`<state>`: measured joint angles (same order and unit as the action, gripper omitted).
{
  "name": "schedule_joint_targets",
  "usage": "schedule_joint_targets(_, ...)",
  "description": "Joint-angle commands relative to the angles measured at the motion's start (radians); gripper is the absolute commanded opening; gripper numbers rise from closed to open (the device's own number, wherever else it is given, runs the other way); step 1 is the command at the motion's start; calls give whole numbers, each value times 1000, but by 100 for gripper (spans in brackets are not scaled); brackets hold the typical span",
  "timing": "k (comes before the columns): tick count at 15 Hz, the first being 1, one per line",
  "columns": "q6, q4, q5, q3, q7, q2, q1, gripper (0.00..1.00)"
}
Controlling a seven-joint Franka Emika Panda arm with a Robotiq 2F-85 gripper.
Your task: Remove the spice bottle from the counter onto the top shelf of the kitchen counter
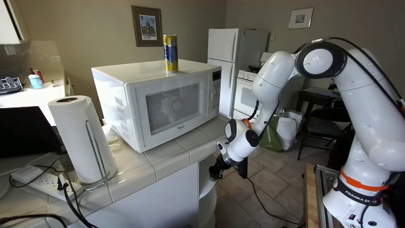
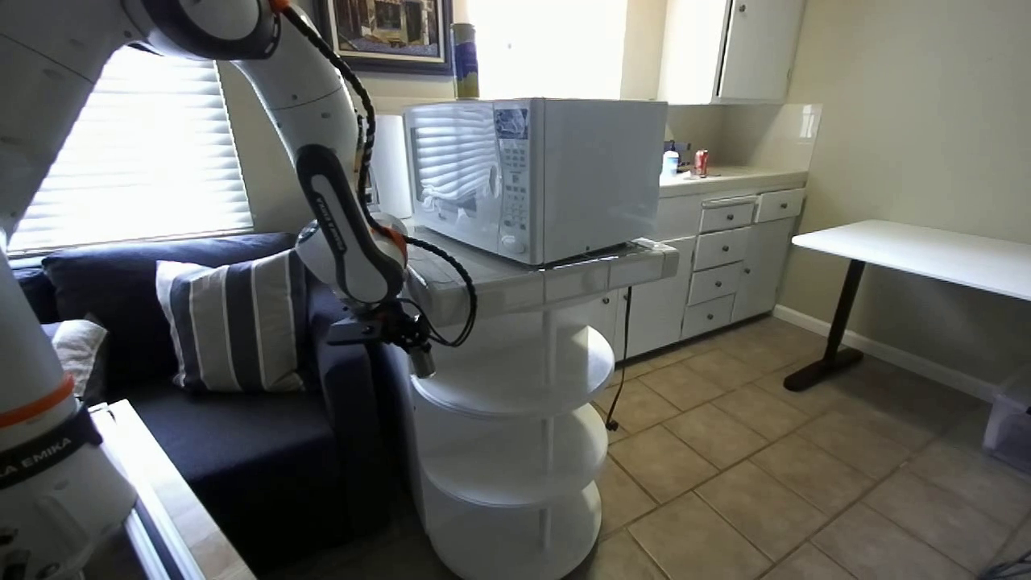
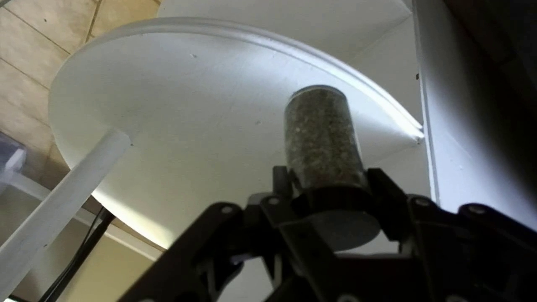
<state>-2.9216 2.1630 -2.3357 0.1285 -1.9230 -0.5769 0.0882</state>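
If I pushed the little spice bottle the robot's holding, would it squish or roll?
The spice bottle probably won't squish: its sides look straight in the gripper. Laid on its side, it would likely roll, being round. It may be heavyish: it looks full of grains.

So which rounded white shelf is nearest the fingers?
The top rounded white shelf, first below the white tiled countertop. The black fingers, gripping the grey-brown cylindrical spice bottle, hang near this shelf's rim; the middle shelf and bottom shelf lie lower.
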Motion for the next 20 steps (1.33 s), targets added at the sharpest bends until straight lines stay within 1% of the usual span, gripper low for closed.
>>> schedule_joint_targets(1,0,0,0,0,0,0,0,49)
schedule_joint_targets(3,0,0,0,0,0,1,-1,49)
schedule_joint_targets(4,0,0,0,0,0,1,-1,24)
schedule_joint_targets(7,25,-11,-79,24,-23,-24,17,24)
schedule_joint_targets(12,128,-7,-293,73,-87,-77,70,24)
schedule_joint_targets(13,165,-8,-201,135,41,-84,116,24)
schedule_joint_targets(14,193,-7,-199,150,62,-95,124,24)
schedule_joint_targets(17,260,-13,-185,237,160,-125,179,24)
schedule_joint_targets(20,314,-9,-182,293,231,-150,215,24)
